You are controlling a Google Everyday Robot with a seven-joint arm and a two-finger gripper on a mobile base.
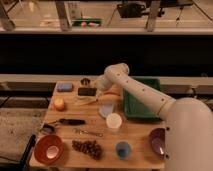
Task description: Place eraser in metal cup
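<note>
- A red bowl (48, 148) sits at the front-left corner of the wooden table (135, 132).
- A round orange fruit (59, 103) lies near the left edge, with a blue-grey pad (64, 86) behind it at the back-left corner.
- A black-handled tool (70, 121) lies flat, left of the middle.
- The metal cup (85, 81) stands upright at the table's back edge, just right of the pad.
- The eraser (87, 91) is outside the cup, just in front of it, lying level. Whether it rests on the wood cannot be told.
- A bunch of dark grapes (87, 147) lies near the front edge.
- The gripper (100, 90) is at the eraser's right end. It is not spread, but whether it is pressed together or pinching the eraser cannot be told.
- A white cup (114, 121) stands mid-table, with a blue cup (122, 149) in front of it.
- The white arm (142, 90) reaches in from the right over a green tray (145, 107).
- A purple bowl (157, 141) sits at the front right.
</note>
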